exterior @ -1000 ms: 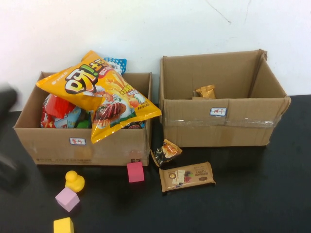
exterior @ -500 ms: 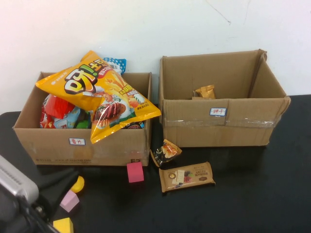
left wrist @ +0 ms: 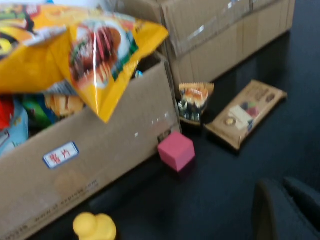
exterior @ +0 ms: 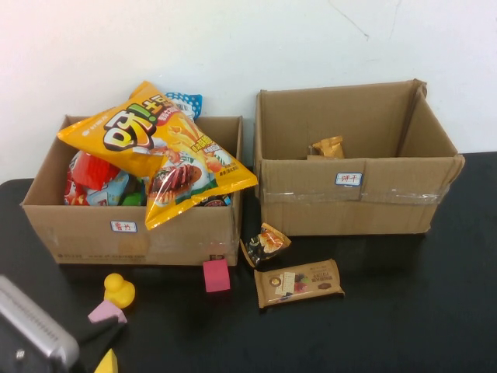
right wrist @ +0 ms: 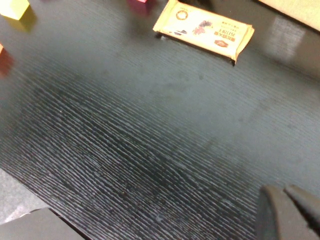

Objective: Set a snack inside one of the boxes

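Two open brown cardboard boxes at table's twelve o'clock. Flat tan rectangular snack packet on black table, two o'clock from left gripper; untouched. Right gripper high over table. Finger state of both: shut, empty.

Right box gapes open; big chip bag overflows the left box.

We see two brown cardboard boxes: the left box brims with a bright yellow chip bag printed in red and orange. At its five o'clock sits a magenta cube; at seven o'clock, a yellow duck and a pale pink cube. On the black woodgrain table lies a tan wrapper. The left gripper and right gripper are black.
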`<action>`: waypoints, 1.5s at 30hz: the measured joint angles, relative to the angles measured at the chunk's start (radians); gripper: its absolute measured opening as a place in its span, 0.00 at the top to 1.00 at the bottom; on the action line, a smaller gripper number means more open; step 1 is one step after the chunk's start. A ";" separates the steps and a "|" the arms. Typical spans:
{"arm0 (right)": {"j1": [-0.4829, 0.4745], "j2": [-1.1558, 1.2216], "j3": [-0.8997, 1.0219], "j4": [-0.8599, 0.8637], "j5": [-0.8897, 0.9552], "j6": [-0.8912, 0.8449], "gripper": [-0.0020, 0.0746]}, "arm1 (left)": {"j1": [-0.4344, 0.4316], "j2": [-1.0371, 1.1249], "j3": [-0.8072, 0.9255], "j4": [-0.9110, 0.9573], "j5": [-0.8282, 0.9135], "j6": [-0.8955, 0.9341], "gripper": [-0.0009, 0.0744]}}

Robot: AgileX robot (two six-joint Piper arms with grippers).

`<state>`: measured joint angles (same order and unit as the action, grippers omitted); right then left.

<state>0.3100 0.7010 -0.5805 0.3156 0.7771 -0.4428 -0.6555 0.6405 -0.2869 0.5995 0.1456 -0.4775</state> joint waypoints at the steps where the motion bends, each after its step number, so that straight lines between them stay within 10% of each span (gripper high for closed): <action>1: 0.000 0.000 0.000 0.001 0.000 -0.001 0.97 | 0.000 -0.014 0.013 0.002 0.000 0.000 0.99; 23: 0.000 0.000 0.000 0.010 0.003 0.000 0.97 | 0.658 -0.649 0.313 -0.081 -0.202 -0.377 0.99; 32: 0.000 0.000 0.000 0.012 0.003 0.000 0.97 | 0.680 -0.649 0.313 -0.481 -0.028 0.190 0.99; 45: 0.000 0.000 0.000 0.012 0.003 0.000 0.97 | 0.631 -0.649 0.309 -0.549 0.180 0.330 0.99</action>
<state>0.3100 0.7010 -0.5805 0.3280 0.7804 -0.4424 -0.0249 -0.0088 0.0222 0.0508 0.3257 -0.1478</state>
